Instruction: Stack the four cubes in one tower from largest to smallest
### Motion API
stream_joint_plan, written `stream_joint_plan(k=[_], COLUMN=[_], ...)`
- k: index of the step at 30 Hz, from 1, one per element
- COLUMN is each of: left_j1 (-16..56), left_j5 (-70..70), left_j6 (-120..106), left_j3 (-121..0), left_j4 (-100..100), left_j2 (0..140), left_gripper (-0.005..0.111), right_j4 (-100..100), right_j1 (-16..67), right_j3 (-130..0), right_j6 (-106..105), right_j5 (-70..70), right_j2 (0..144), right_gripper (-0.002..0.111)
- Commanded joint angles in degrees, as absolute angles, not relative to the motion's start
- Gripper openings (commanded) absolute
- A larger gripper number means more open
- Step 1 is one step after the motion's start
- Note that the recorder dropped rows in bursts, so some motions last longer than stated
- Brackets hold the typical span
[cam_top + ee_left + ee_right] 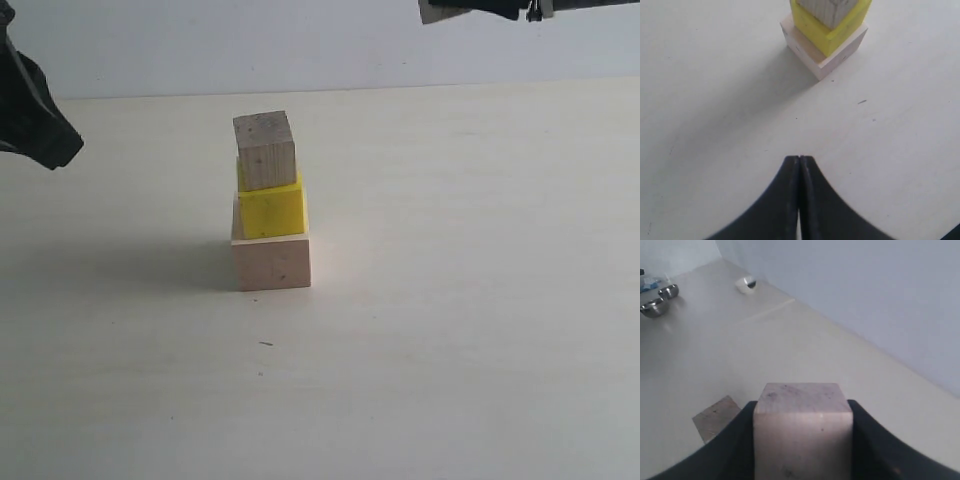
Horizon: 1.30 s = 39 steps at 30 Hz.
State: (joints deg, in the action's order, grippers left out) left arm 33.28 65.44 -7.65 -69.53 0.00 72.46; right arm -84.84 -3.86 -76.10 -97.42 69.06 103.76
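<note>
We see the tower (270,205) standing three high near the middle of the table (480,330), with broad open surface on every side of it. The large pale wood cube (271,262) is the base, the yellow cube (272,208) sits on it, and a small wood cube (265,150) is on top. In the exterior view the yellow cube leaves a thin strip of the base's top bare along the left edge. The small wood cube is twisted a little against the yellow one, leaving a bare yellow band along the right edge. A tiny dark mark (265,344) lies on the table in front of the tower, apart from it. The left gripper (799,161) hovers over bare table with its jaws pressed together and nothing between them. From its wrist view the tower (826,35) stands well ahead, with free surface between. In the exterior view the left arm (35,110) shows at the left border, well apart from the tower. The right gripper (802,407) clamps the fourth cube (802,432), a bare wood block, with a dark finger against each side face and its top edge level. It hangs well above the table. Beyond it we see pale surface running to a wall, the top of the tower and two metal bowls (655,305) far off.
</note>
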Motion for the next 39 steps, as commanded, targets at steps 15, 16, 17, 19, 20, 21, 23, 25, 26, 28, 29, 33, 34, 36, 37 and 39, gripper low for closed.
stream_joint_plan(k=[15, 16, 17, 19, 20, 21, 23, 25, 26, 28, 29, 33, 34, 36, 37, 39], left_j1=[33.13, 33.13, 33.13, 33.13, 33.13, 33.13, 33.13, 33.13, 33.13, 33.13, 33.13, 33.13, 33.13, 33.13, 33.13, 33.13], left_j5=[59.78, 59.97, 60.13, 60.13, 60.13, 60.13, 60.12, 60.12, 60.12, 60.01, 60.01, 59.62, 59.62, 59.84, 60.15, 60.41], left_j6=[-7.11, -7.11, -7.11, -7.11, -7.11, -7.11, -7.36, -7.47, -7.76, -8.92, -9.45, -12.20, -12.44, -13.42, -13.96, -15.46], left_j3=[-69.37, -69.37, -69.37, -69.37, -69.37, -69.37, -69.37, -69.37, -69.37, -69.37, -69.37, -69.37, -69.37, -69.27, -69.28, -68.90], left_j4=[-1.56, -1.56, -1.56, -1.56, -1.56, -1.56, -1.56, -1.56, -1.56, -1.56, -1.56, -1.64, -1.81, -2.50, -2.87, -3.87], left_j2=[72.44, 72.44, 72.44, 72.44, 72.44, 72.44, 72.44, 72.44, 72.44, 72.44, 72.44, 72.44, 72.44, 72.44, 72.44, 72.44], left_gripper=[0.000, 0.000, 0.000, 0.000, 0.000, 0.000, 0.000, 0.000, 0.000, 0.000, 0.000, 0.000, 0.000, 0.000, 0.000, 0.000], right_j4=[-86.90, -86.52, -86.49, -86.49, -86.49, -86.49, -86.49, -87.90, -88.70, -89.16, -89.16, -89.16, -89.16, -89.06, -88.92, -88.92], right_j1=[8.28, 8.40, 8.70, 8.70, 8.70, 8.70, 8.70, 8.70, 8.70, 8.70, 8.70, 8.70, 8.70, 8.70, 8.70, 8.92], right_j3=[-68.89, -68.89, -68.89, -68.89, -68.89, -68.89, -68.89, -68.89, -68.89, -68.89, -68.89, -68.89, -68.89, -68.89, -68.89, -68.89], right_j6=[-117.22, -116.62, -114.36, -107.57, -105.38, -105.00, -105.28, -105.56, -106.71, -108.34, -109.70, -113.70, -114.52, -115.96, -116.24, -116.54], right_j5=[69.96, 69.96, 69.96, 69.96, 69.96, 69.96, 69.96, 69.96, 69.96, 69.96, 69.96, 69.96, 69.96, 69.96, 69.96, 69.96], right_j2=[100.00, 100.00, 100.00, 100.00, 100.00, 100.00, 100.00, 100.00, 100.00, 100.00, 100.00, 100.58, 100.85, 101.65, 102.02, 102.82], right_gripper=[0.000, 0.000, 0.000, 0.000, 0.000, 0.000, 0.000, 0.000, 0.000, 0.000, 0.000, 0.000, 0.000, 0.000, 0.000, 0.000])
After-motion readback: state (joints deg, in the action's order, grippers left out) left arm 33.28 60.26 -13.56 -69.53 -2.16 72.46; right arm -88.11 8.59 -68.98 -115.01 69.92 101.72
